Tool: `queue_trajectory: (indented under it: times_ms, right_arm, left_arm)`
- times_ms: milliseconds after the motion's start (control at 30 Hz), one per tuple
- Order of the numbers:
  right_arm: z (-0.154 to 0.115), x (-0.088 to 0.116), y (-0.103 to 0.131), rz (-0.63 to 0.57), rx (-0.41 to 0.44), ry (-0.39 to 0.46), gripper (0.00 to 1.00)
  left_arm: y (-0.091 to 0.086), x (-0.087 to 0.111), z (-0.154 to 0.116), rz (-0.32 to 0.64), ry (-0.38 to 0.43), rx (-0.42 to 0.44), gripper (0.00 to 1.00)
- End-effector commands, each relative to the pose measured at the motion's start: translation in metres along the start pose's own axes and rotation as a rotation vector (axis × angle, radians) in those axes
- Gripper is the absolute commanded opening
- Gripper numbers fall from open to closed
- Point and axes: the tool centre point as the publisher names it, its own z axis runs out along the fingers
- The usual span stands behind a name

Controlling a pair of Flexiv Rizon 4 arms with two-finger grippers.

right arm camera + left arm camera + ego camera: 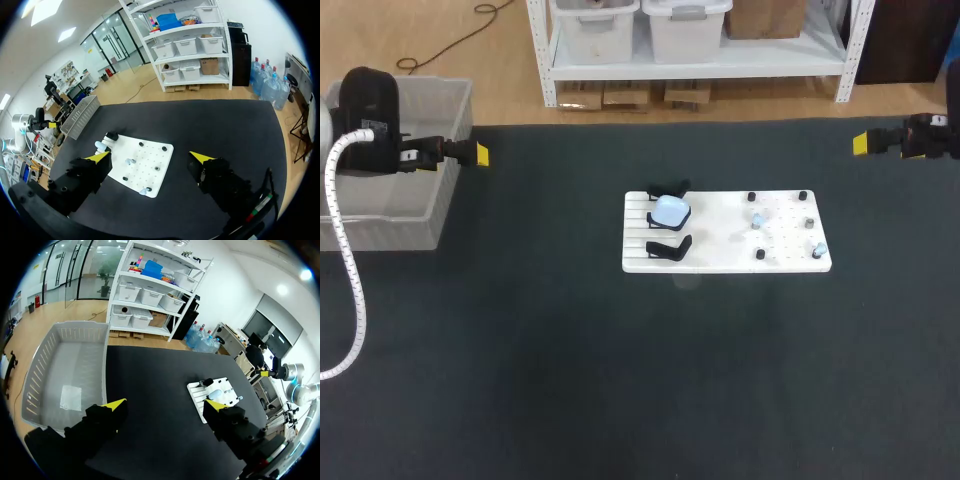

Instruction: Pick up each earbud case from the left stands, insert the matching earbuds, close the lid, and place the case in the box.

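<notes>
A white board (725, 262) lies mid-table. On its left part stand black stands (669, 247), and one of them bears a pale blue earbud case (670, 211). Small pale earbuds (757, 221) sit among black pegs on the board's right part. My left gripper (480, 155) hovers open and empty far to the left, beside the grey box (438, 215). My right gripper (861, 143) hovers open and empty at the far right. In the left wrist view the open gripper (166, 405) has the box (37, 365) and the board (196, 390) ahead. The right gripper (150, 157) has the board (155, 182), the case (101, 145) and an earbud (129, 161) ahead of it.
The dark table mat (620, 380) spreads around the board on all sides. The grey box at the left edge holds only a flat clear sheet (71, 397).
</notes>
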Motion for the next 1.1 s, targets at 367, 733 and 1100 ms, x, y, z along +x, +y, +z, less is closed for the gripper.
queue_trajectory:
  times_ms: [367,733,1100]
  right_arm:
    - [0.0,0.0,0.0,0.0,-0.001,0.0,1.0]
    - [0.0,0.0,0.0,0.0,-0.001,0.0,1.0]
    - [0.0,0.0,0.0,0.0,-0.001,0.0,1.0]
  left_arm:
    - [-0.001,-0.001,0.0,-0.001,0.005,-0.006,1.0]
    - [-0.009,0.002,0.004,0.056,-0.012,0.07,1.0]
    - [-0.042,-0.002,0.01,0.449,0.048,0.274,1.0]
